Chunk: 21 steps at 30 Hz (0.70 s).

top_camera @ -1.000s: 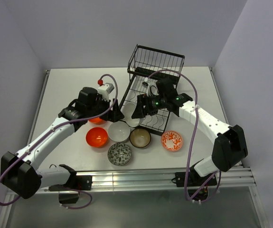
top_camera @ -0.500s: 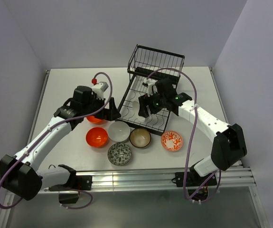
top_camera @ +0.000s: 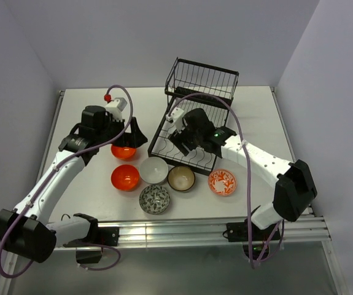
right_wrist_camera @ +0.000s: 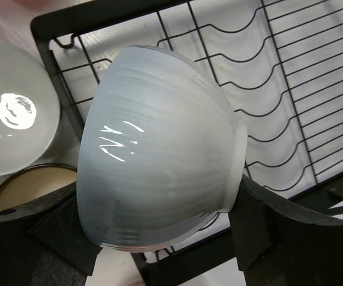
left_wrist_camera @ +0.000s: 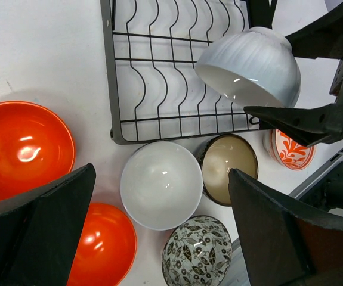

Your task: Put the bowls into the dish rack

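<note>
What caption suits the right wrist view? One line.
Right gripper holds a ribbed white bowl tilted over the dish rack; a plain white bowl and a brown bowl sit beside the rack.

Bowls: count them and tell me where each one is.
7. On the table beside the dish rack: orange-red bowl, second orange-red bowl, white bowl, brown bowl, grey-patterned bowl, orange-and-white bowl. The right end effector holds a ribbed white bowl over the rack. None appears hidden.

A white table (top_camera: 256, 104) stands enclosed by plain pale lilac walls (top_camera: 164, 37); an aluminium rail (top_camera: 182, 231) runs along its near edge; the light is soft and even.
</note>
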Available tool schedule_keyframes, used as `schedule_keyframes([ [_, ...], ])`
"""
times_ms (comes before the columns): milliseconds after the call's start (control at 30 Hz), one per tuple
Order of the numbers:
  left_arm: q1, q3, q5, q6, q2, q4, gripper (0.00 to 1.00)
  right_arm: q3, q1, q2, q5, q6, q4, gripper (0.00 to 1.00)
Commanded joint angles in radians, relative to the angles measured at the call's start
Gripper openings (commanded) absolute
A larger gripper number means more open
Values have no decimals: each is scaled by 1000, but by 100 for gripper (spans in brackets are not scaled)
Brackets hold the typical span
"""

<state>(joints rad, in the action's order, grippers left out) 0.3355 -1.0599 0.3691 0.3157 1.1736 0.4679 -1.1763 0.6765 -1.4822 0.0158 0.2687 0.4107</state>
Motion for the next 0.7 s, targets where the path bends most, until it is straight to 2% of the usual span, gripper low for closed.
schedule_keyframes([
  [0, -10, -31, 8, -23, -38, -2, 99, -45, 23, -23, -147, 107, -105, 0],
  [333, -24, -31, -19, -43, -58, -5, 99, -28, 34, -92, -310, 305, -213, 0],
  [667, -36, -2, -22, -47, -77, -20, 99, 9, 37, -136, -364, 524, -308, 0],
])
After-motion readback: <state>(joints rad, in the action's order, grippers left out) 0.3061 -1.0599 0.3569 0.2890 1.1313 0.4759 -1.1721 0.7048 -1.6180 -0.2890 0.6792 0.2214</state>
